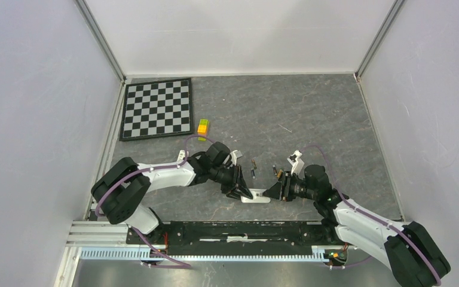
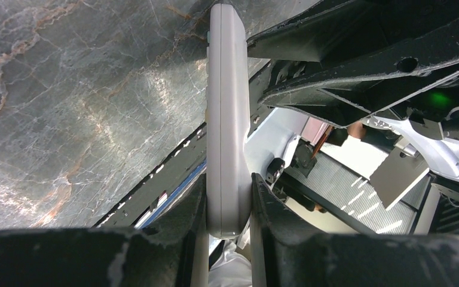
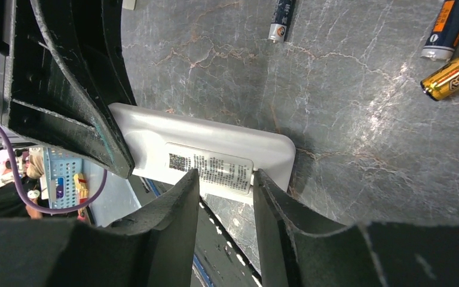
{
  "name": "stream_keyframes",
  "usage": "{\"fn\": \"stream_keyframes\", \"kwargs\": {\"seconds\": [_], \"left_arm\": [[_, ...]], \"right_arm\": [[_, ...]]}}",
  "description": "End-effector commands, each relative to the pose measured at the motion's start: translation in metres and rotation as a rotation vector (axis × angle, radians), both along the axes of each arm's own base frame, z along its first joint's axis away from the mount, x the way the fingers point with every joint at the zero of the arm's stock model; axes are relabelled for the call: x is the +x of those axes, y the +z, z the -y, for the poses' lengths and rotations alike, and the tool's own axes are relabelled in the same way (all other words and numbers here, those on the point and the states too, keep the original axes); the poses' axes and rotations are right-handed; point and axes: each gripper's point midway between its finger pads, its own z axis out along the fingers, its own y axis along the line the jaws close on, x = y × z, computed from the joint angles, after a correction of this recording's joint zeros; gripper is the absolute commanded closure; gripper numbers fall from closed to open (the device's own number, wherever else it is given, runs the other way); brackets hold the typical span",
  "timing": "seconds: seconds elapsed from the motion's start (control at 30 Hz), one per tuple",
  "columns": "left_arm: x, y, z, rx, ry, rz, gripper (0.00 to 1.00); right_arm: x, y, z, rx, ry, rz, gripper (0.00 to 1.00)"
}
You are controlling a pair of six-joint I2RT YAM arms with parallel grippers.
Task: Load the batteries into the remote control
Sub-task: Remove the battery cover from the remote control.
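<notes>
Far off to the left claw's outer side lie a chessboard (image 1: 157, 109) and a small yellow-green block (image 1: 202, 127). The left claw (image 2: 228, 191) is closed down on the broad faces of the white remote (image 3: 215, 143), pinching one end and holding it back face up just above the grey desk (image 3: 364, 149). The batteries (image 1: 253, 173) lie loose on the desk beyond the two claws, some dark, one gold (image 3: 454, 72), none in the remote. The right claw (image 3: 226, 179) sits at the remote's other end, its fingers (image 3: 179, 203) standing partly apart either side of the printed label, tips over the remote's near edge and clamped on nothing I can see.
</notes>
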Motion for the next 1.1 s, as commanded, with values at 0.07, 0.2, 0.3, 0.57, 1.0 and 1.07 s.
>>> {"fn": "stream_keyframes", "kwargs": {"seconds": [0.07,0.2,0.3,0.57,1.0,1.07], "left_arm": [[0.005,-0.052,-0.024,0.258,0.124,0.017,0.98],[0.007,-0.052,-0.025,0.271,0.133,0.022,0.98],[0.008,-0.052,-0.027,0.281,0.141,0.025,0.98],[0.012,-0.052,-0.032,0.293,0.167,0.031,0.98],[0.029,-0.052,-0.055,0.372,0.227,0.067,0.98],[0.035,-0.049,-0.061,0.4,0.237,0.09,0.98]], "right_arm": [[0.007,0.068,-0.025,0.147,0.1,0.168,0.58],[0.012,0.07,-0.024,0.132,0.074,0.185,0.59],[0.015,0.074,-0.024,0.133,0.064,0.195,0.59],[0.018,0.081,-0.024,0.153,0.045,0.212,0.6],[0.047,0.077,-0.015,0.033,-0.06,0.247,0.61],[0.055,0.076,-0.012,0.001,-0.092,0.256,0.61]]}}
